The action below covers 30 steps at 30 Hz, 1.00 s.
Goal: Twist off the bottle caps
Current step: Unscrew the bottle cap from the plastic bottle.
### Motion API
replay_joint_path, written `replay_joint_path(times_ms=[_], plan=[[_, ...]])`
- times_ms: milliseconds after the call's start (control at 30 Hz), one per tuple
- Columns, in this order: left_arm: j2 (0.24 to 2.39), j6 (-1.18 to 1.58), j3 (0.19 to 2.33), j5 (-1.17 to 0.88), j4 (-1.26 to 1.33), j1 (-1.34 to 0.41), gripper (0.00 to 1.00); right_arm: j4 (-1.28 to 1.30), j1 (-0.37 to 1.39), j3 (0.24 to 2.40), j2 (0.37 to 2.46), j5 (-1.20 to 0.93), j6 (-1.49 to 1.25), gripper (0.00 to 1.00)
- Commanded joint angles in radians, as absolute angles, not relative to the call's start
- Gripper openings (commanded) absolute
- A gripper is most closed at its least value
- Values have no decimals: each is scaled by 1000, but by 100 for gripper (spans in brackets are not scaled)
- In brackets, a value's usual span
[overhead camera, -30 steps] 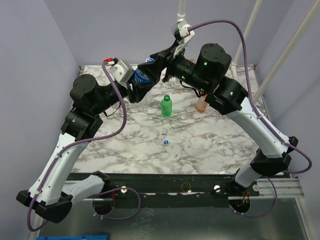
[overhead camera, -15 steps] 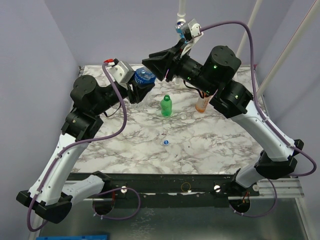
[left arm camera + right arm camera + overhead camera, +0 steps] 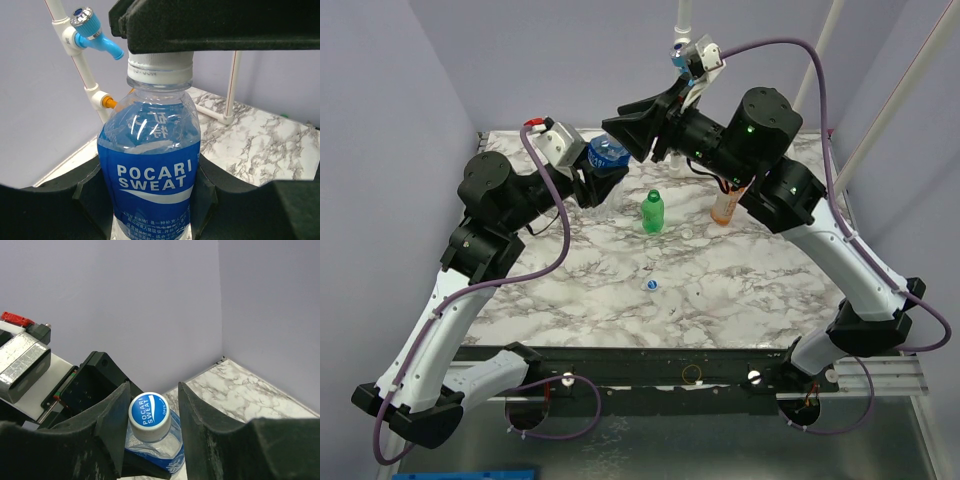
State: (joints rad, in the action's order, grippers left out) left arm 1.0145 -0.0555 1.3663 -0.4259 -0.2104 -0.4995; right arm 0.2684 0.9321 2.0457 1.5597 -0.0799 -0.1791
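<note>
A clear bottle with a blue Pocari Sweat label (image 3: 150,165) stands upright in my left gripper (image 3: 149,192), which is shut on its body. Its white-sided, blue-topped cap (image 3: 148,415) sits on the neck. My right gripper (image 3: 153,405) hovers over it, open. Its jaws flank the cap: the left finger (image 3: 112,430) is at the cap's side and the right finger (image 3: 202,430) stands apart. From above, the held bottle (image 3: 608,153) is at the back left. A green bottle (image 3: 653,212) and an orange bottle (image 3: 723,208) stand on the marble table (image 3: 740,300).
A loose small cap (image 3: 651,285) lies on the marble near the middle. A white pipe with a blue tap (image 3: 90,25) and an orange fitting (image 3: 106,102) stands at the back. White poles (image 3: 880,120) rise at the right, and purple walls close in the table.
My right gripper is still over the bottle top. Its jaws have narrowed. The left gripper keeps its hold on the bottle.
</note>
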Motion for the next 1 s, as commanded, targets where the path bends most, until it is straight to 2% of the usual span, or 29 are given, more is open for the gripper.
replay_joint_path(times_ms=[0,200,300,400,533,600,667,833,900,967], plan=[[1003,-18,1381,-425,-187,-502,0,296,930,2086,1585,-156,-170,44],[1012,-5,1399,-426,-186,-502,0,340,930,2129,1611,-187,-154,43],[1014,-5,1401,-426,-186,-501,0,326,930,2115,1603,-170,-158,27],[1014,22,1403,-432,-185,-500,0,297,930,2086,1577,-154,-164,3],[1018,58,1412,-465,-180,-500,0,283,930,2076,1557,-175,-161,1],[1020,107,1427,-549,-177,-498,0,277,927,2067,1547,-236,-154,1],[1023,167,1445,-712,-173,-496,0,262,901,2048,1529,-401,-155,1],[1065,418,1535,-1153,-166,-497,0,61,804,1960,1493,-1107,-302,1],[1075,472,1560,-1218,-162,-497,0,-156,796,1930,1510,-1331,-465,1],[1076,490,1573,-1233,-157,-497,0,-398,795,1882,1522,-1412,-654,1]])
